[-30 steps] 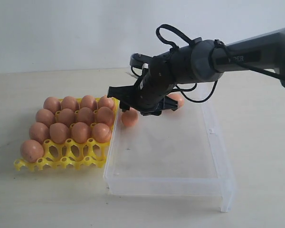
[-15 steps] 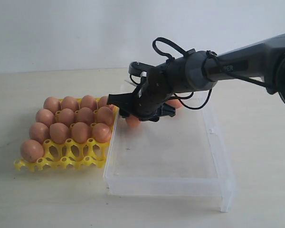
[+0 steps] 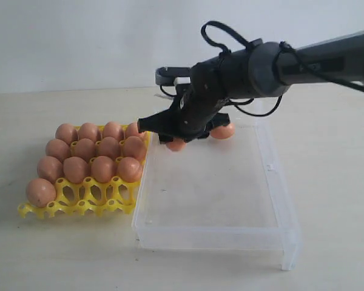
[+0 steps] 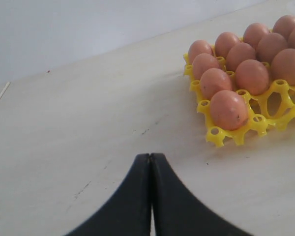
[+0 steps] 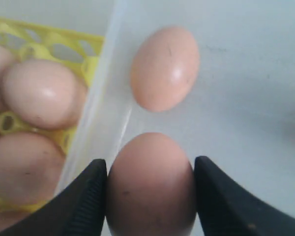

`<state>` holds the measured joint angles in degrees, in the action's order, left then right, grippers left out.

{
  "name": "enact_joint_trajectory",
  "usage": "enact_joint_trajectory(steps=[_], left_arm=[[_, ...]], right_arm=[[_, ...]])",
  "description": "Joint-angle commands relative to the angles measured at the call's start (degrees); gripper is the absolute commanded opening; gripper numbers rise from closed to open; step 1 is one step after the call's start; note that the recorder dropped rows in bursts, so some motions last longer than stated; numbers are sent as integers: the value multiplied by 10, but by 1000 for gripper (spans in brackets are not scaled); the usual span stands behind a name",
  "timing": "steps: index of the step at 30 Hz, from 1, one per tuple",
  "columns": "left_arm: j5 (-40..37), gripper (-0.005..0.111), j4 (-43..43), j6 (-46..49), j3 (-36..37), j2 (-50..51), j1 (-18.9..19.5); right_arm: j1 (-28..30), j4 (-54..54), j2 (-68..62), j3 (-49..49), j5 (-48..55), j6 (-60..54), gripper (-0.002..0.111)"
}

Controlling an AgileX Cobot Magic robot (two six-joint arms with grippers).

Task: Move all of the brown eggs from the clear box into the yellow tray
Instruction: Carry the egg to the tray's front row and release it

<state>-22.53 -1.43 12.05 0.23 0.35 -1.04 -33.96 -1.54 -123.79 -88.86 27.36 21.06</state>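
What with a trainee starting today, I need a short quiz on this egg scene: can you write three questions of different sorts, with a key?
1. True or false: the left gripper stands wide open.
2. How many cups of the yellow tray hold no egg?
3. What sits between the right gripper's fingers? A) a brown egg B) a tray post C) nothing

Key:
1. False: its fingers are pressed together.
2. Three, all in the row nearest the exterior camera.
3. A.
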Motion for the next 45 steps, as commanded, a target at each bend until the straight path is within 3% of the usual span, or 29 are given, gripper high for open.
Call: enact_joint_trajectory(steps=[1, 5, 9, 16, 32, 35, 45], left_arm=[[3, 0, 0, -3, -2, -3, -1], [3, 0, 0, -3, -2, -3, -1], [3, 0, 0, -3, -2, -3, -1], [3, 0, 0, -3, -2, -3, -1], [3, 0, 0, -3, -2, -3, -1], [3, 0, 0, -3, -2, -3, -1], [3, 0, 0, -3, -2, -3, -1]], right_arm=[[-20, 29, 55, -1, -33, -138, 0], [-62, 60, 63, 5, -94, -285, 0], [-123, 108, 63, 51, -243, -365, 0], [-179, 81, 36, 117, -401, -360, 0], [-187, -78, -23, 119, -450, -164, 1], [-187, -81, -23, 119, -449, -149, 5], [-187, -81, -41, 119, -449, -132, 43]])
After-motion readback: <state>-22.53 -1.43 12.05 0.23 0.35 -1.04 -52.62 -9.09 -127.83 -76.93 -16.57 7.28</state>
